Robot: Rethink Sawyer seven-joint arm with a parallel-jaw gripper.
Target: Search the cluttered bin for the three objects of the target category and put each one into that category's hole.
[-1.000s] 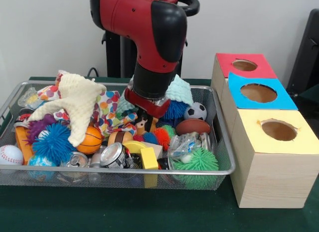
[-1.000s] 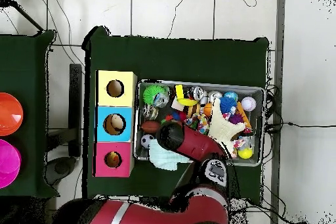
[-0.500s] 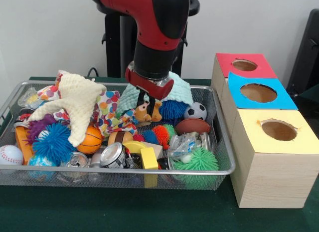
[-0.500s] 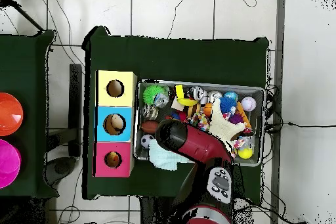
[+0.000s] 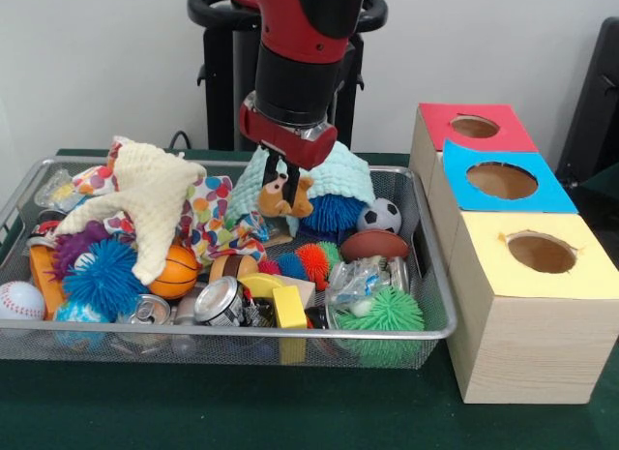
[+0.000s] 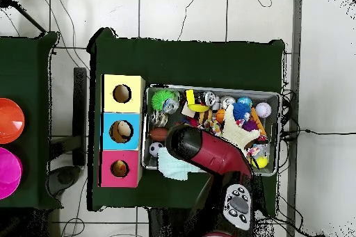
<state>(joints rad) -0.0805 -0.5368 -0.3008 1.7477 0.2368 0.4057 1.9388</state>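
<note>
green-clothed table, wire bin (image 5: 437,326): gripper (image 5: 283,179) jaws pinch a small plush toy (image 5: 286,195), probably soft, light, best held mid-body.

In the front view the wire basket (image 5: 430,276) sits on the bench (image 5: 193,411), with the row of three boxes (image 5: 527,315) just beside it on the right. The end effector (image 5: 280,184) hangs above the basket's rear middle, closed on a stuffed animal (image 5: 287,196) lifted a little amid the clutter. A knitted cloth (image 5: 155,194) drapes over the left heap; a baseball (image 5: 19,300) lies front left, a spiky ball (image 5: 387,313) front right.
</note>
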